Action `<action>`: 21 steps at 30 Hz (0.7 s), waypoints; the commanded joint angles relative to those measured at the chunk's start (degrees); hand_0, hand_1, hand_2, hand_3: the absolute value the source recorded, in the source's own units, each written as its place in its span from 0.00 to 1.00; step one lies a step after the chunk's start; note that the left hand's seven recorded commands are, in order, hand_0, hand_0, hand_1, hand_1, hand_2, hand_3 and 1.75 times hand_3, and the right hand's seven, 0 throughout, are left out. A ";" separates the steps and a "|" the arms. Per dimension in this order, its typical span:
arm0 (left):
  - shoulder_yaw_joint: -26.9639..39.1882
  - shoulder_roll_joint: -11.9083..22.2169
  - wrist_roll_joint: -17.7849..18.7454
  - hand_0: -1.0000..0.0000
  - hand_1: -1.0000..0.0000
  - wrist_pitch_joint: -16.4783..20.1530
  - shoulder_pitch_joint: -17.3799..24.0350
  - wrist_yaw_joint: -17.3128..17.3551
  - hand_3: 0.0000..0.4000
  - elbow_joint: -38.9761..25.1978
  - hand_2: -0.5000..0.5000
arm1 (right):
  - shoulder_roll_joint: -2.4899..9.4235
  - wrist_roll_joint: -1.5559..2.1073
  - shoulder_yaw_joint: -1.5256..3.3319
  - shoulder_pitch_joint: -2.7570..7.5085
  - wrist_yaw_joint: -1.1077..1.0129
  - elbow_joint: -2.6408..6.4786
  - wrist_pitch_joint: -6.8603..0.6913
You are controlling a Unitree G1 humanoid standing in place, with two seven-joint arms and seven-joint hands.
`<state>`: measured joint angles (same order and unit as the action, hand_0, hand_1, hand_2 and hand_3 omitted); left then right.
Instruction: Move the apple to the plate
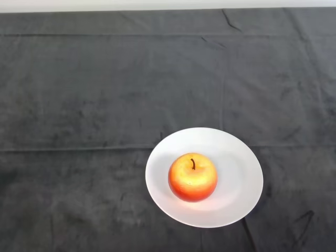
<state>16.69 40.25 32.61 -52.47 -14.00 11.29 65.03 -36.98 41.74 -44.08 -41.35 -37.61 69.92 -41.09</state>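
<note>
Fingers lay outside your view, so their state could not be told.
You saw the apple [192,177] upright on the white plate [239,178], left of its centre, on the dark-clothed worktop [94,105].

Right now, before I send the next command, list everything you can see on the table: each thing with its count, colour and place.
apple: one, red and yellow with a dark stem pointing up, sitting on the plate, left of the plate's middle.
plate: one, white, round, on the cloth in the lower middle of the head view, a little right of centre.
cloth: one, dark grey, creased, covering the table.
pale strip: one, whitish, along the far edge beyond the cloth.
robot's parts: none in view.
</note>
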 commanded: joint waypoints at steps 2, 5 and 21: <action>2.36 4.50 0.99 1.00 1.00 -0.92 1.75 0.13 0.00 2.38 0.50 | -1.19 1.12 -0.83 -0.71 -0.07 -0.21 0.13; 3.32 4.71 0.58 1.00 1.00 -1.16 1.26 -1.10 0.00 3.56 0.50 | -1.22 1.11 -0.83 -0.73 -0.10 -0.15 0.12; 5.45 3.66 -2.76 1.00 1.00 -2.83 -0.90 -4.86 0.00 5.66 0.50 | -1.30 1.06 -0.83 -0.82 -0.22 0.08 0.13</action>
<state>21.24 41.60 30.68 -53.79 -14.15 6.92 68.30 -36.98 41.74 -44.08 -41.35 -37.61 69.92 -41.09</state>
